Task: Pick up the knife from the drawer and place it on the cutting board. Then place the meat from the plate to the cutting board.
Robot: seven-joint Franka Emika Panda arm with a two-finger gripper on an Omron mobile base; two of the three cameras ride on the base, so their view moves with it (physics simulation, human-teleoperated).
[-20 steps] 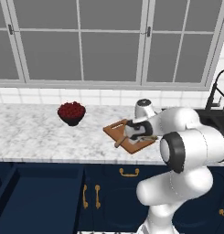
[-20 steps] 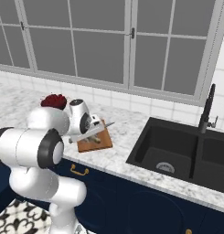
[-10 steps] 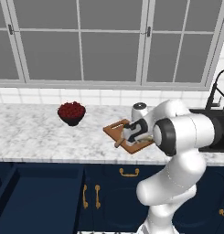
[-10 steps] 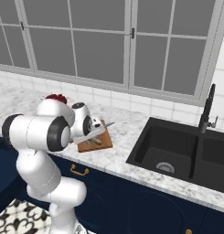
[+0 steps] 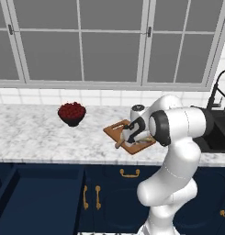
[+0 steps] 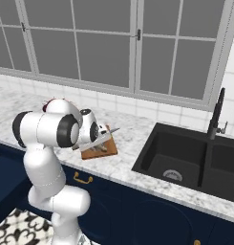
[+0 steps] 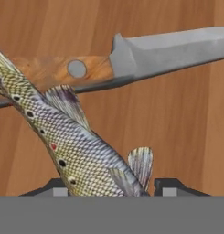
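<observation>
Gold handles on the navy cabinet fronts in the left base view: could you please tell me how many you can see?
4: one horizontal handle under the counter, two upright handles below it, one at the right edge. The arm may hide others.

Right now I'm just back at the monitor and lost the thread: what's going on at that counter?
The robot's arm reaches low over the cutting board on the marble counter. The knife already lies on the board. A speckled fish, the meat, sits between the fingertips of the gripper, lying on the board against the knife's handle. Whether the gripper grips it or has let go is unclear. A bowl of red pieces stands further left.
</observation>
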